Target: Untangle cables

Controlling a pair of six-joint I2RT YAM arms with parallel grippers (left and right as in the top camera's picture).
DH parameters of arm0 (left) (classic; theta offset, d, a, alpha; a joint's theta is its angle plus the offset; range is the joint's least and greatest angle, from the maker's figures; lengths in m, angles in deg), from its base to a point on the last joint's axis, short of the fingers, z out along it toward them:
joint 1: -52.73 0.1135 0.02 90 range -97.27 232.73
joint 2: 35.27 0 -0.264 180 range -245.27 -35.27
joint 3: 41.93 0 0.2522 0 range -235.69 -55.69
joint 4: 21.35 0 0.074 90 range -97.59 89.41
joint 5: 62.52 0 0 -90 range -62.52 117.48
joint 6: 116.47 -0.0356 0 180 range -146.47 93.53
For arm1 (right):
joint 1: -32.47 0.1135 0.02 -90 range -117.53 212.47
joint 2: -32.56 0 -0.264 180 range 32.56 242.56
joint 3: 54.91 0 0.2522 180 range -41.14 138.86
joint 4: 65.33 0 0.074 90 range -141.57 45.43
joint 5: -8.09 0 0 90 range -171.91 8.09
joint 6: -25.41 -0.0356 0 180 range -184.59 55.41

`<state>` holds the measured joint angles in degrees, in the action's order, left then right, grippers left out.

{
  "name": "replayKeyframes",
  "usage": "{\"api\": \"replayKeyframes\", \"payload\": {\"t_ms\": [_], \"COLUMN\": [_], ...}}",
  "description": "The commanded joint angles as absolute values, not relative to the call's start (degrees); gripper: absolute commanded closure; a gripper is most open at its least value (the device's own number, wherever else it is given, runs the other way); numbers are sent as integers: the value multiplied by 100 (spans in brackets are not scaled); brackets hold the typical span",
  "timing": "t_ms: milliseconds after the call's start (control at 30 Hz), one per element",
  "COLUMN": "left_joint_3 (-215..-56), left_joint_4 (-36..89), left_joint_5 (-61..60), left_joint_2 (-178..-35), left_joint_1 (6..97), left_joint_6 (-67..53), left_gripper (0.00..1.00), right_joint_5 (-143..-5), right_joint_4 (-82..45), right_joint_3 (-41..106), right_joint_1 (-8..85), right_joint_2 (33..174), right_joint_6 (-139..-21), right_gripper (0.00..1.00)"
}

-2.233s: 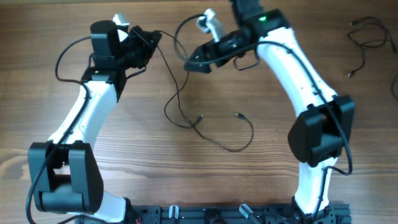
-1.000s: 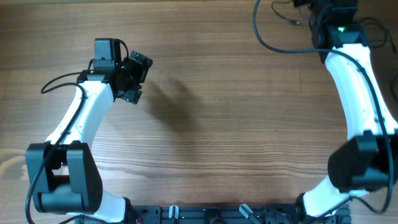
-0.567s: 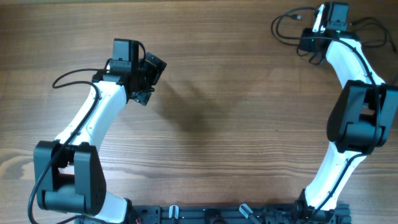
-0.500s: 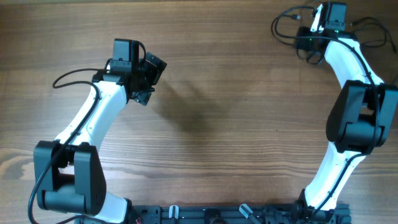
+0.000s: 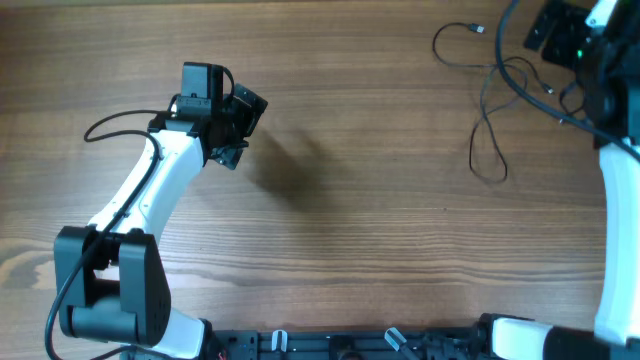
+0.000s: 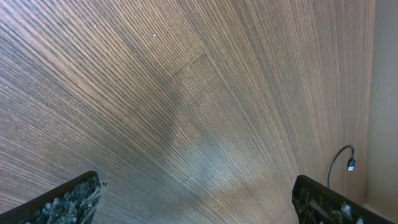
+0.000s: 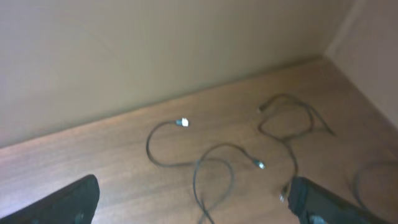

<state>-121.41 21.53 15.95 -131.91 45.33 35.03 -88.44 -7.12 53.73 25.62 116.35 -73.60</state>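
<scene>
Overhead, brown wood-grain table, cables near right edge

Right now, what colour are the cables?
Black. The right wrist view shows the cables best.

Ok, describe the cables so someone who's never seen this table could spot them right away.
On the wooden table, look at the far right corner, by the right arm. The cables lie there in loose overlapping loops. They are far thinner than the wires on the arms and end in small plugs.
</scene>
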Motion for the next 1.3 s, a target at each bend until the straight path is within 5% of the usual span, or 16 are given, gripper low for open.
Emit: {"api": "replayKeyframes", "payload": {"t_ms": [0, 167, 233, 300, 367, 533, 600, 700, 867, 900, 933, 1000, 1067, 1167, 1267], "left_joint_3": [-12136, -12136, -12136, -12136, -12136, -12136, -12136, -12136, -12136, -12136, -12136, -12136, -12136, -12136, -12136], "left_joint_4": [2138, 2140, 2140, 2142, 2142, 2142, 2140, 2142, 2140, 2142, 2142, 2140, 2142, 2140, 2140], "left_joint_5": [1713, 1711, 1711, 1711, 1711, 1711, 1711, 1711, 1711, 1711, 1711, 1711, 1711, 1711, 1711], "left_joint_2": [-13172, -13172, -13172, -13172, -13172, -13172, -13172, -13172, -13172, -13172, -13172, -13172, -13172, -13172, -13172], "left_joint_1": [4518, 4518, 4518, 4518, 4516, 4518, 4518, 4516, 4516, 4518, 4518, 4518, 4516, 4518, 4516], "left_joint_6": [3374, 3374, 3376, 3374, 3374, 3374, 3374, 3374, 3374, 3374, 3374, 3374, 3374, 3374, 3374], "left_gripper": [0, 0, 0, 0, 0, 0, 0, 0, 0, 0, 0, 0, 0, 0, 0], "right_joint_5": [-9132, -8616, -8485, -8402, -8004, -7888, -8256, -8251, -7539, -7539, -7467, -7456, -7290, -7784, -9442], "right_joint_4": [84, 1493, 1524, 1554, 859, -1492, -2069, -3105, -5492, -5746, -5818, -5796, -5685, -3864, -2096], "right_joint_3": [5362, 4671, 3738, 3137, 2195, 756, 599, 597, 599, 599, 599, 599, 603, 603, 603], "right_joint_1": [2575, 2575, 2575, 2575, 2575, 2575, 2575, 2575, 2678, 2724, 2750, 2748, 2737, 2721, 2719], "right_joint_2": [11104, 11278, 11549, 11731, 11921, 12210, 12310, 12443, 12776, 12839, 12872, 12828, 12487, 11613, 11143], "right_joint_6": [-8108, -10195, -10645, -12149, -13644, -14947, -15039, -14884, -13638, -13596, -13590, -13432, -13211, -14121, -14460], "right_gripper": [0, 0, 20, 0, 0, 25, 48, 96, 96, 95, 85, 0, 0, 0, 0]}}
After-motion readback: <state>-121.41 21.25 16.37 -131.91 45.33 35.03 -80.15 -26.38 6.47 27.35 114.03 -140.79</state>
